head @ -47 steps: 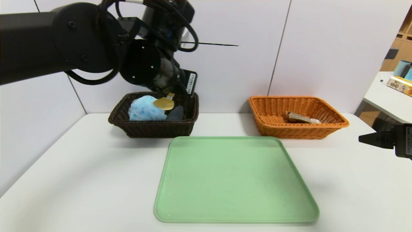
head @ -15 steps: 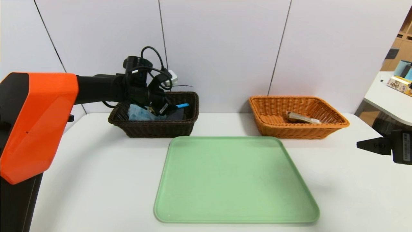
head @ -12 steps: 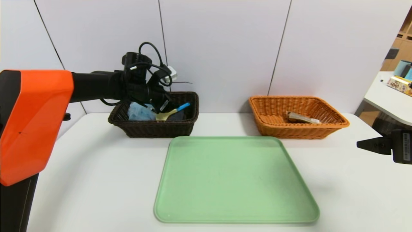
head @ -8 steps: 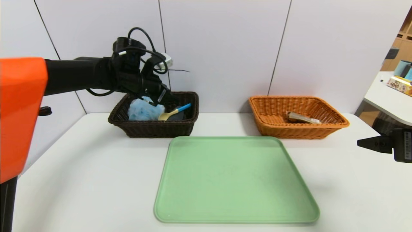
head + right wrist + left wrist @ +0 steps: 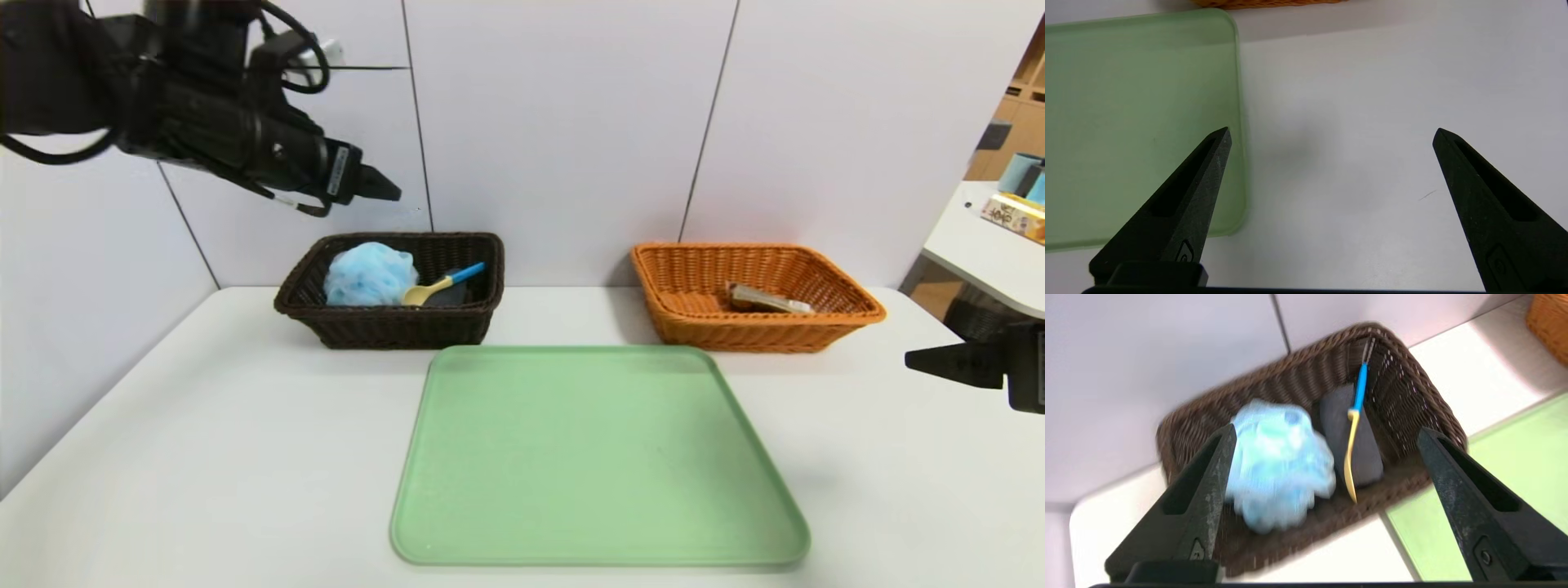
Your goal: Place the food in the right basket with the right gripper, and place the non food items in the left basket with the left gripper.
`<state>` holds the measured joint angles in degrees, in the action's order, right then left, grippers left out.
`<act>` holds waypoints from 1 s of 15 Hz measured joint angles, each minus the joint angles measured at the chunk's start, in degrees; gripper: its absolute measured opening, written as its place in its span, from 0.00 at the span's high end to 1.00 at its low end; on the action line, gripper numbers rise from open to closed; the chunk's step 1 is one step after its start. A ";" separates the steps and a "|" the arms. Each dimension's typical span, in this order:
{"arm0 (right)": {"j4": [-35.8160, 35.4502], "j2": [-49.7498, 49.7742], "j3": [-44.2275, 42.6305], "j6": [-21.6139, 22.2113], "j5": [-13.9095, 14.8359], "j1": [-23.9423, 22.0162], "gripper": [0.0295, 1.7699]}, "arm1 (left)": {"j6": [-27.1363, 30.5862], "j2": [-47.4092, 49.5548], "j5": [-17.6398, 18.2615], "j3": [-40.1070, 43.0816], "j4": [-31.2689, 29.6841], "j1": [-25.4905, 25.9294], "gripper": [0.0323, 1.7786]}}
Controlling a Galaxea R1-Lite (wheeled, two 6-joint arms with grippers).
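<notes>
Left end effector [image 5: 384, 189] above far-left counter [image 5: 204, 425], fingers apart, empty; left basket [image 5: 392, 327] below and ahead holds pouf [image 5: 369, 274], grey cloth [image 5: 1349, 441], spoon [image 5: 441, 285], long axis toward far-right corner. Right end effector [image 5: 1331, 134] apart, parked at right edge; food [image 5: 767, 299] in right basket [image 5: 759, 327].

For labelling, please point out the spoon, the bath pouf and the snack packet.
yellow spoon [image 5: 1350, 465], left wrist view, on its bowl end.
blue bath pouf [image 5: 369, 273], head view, its middle.
snack packet [image 5: 767, 299], head view, its wrapper.

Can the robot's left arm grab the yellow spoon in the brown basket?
Probably yes. The left end effector hangs open above the brown basket, and the spoon lies on top, uncovered.
</notes>
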<state>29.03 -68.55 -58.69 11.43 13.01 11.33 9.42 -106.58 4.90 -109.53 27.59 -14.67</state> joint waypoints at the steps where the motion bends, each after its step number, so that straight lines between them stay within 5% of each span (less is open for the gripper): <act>1: -0.01 0.66 0.00 -0.06 -0.28 0.49 0.04 | -1.62 3.24 -0.39 0.82 3.58 0.59 0.11; 5: 0.60 4.02 0.11 -0.35 -0.50 2.56 0.04 | -5.41 16.75 -1.84 9.05 12.59 3.06 0.08; 15: 5.17 19.80 2.43 -3.36 0.52 3.74 0.04 | -8.55 50.88 -5.84 43.02 13.23 10.01 0.06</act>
<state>34.19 -48.75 -56.26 8.07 13.53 15.07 0.88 -55.70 -0.94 -66.51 40.81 -4.66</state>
